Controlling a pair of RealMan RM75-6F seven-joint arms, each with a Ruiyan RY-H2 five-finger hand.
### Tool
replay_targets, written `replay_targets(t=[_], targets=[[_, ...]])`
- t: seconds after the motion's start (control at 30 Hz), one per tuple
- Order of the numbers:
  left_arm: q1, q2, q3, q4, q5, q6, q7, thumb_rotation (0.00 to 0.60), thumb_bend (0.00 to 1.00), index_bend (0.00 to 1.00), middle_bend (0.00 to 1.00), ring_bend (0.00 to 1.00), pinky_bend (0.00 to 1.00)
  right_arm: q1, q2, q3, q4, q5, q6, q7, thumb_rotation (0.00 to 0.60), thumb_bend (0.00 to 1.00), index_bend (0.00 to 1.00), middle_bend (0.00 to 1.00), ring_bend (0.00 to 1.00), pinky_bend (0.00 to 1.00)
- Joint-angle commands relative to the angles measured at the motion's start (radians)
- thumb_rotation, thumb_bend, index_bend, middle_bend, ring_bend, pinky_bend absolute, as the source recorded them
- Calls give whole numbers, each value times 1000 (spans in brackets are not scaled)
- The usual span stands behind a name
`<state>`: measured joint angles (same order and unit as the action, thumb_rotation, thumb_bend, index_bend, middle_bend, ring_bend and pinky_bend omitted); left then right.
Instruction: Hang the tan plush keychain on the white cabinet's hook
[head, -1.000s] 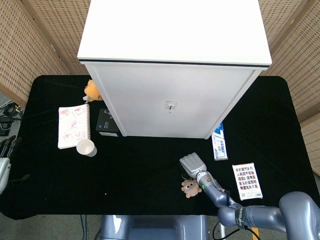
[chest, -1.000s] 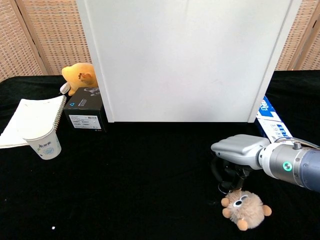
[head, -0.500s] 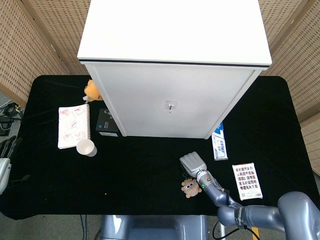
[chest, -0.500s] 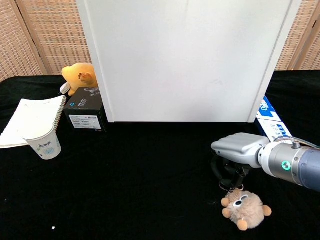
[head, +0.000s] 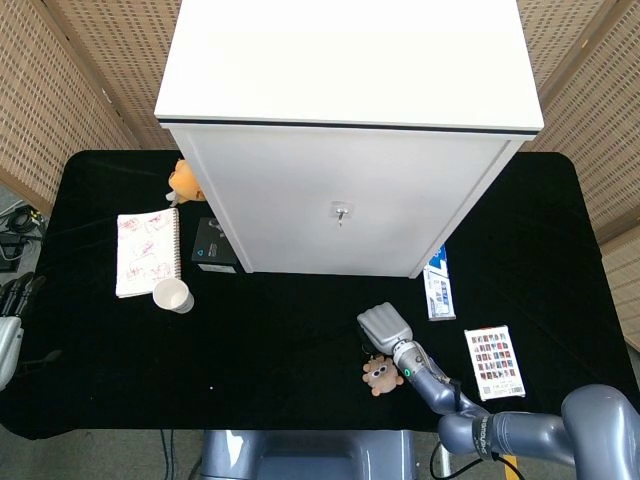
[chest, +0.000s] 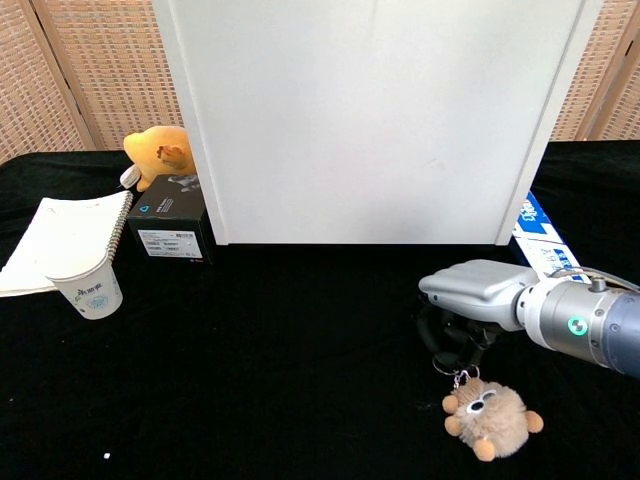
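The tan plush keychain (head: 378, 375) (chest: 490, 418) lies on the black table near the front right. Its metal ring (chest: 460, 375) rises to my right hand (head: 385, 328) (chest: 478, 295), whose curled fingers pinch it from above. The white cabinet (head: 350, 100) (chest: 370, 120) stands at the back, and its small metal hook (head: 341, 212) sits on the front face, well above my right hand. At the far left edge of the head view my left hand (head: 10, 320) hangs off the table, its fingers open.
A paper cup (head: 174, 296), a spiral notebook (head: 147, 252) and a black box (head: 213, 247) lie left of the cabinet, with an orange plush (head: 183, 178) behind them. A blue-and-white box (head: 438, 285) and a printed card (head: 494, 362) lie to the right.
My right hand has risen slightly and shifted a little left, drawing the keychain's ring up while the plush stays on the table.
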<state>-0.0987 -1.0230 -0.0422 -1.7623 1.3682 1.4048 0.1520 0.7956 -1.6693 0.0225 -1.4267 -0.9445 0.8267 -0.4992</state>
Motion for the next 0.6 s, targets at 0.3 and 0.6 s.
replay_targets(t=[0.3,0.6], targets=[[2,0,5,-2,10,3,-1,600,0,0,0,0,0,-40,64,16,-83,-165,89,92,600,663,724,929,896,1000],[3,2,8,-3,19,6,-5,600,0,0,0,0,0,-68,150,19,-180,-325,186,139,600,666,729,929,896,1000]])
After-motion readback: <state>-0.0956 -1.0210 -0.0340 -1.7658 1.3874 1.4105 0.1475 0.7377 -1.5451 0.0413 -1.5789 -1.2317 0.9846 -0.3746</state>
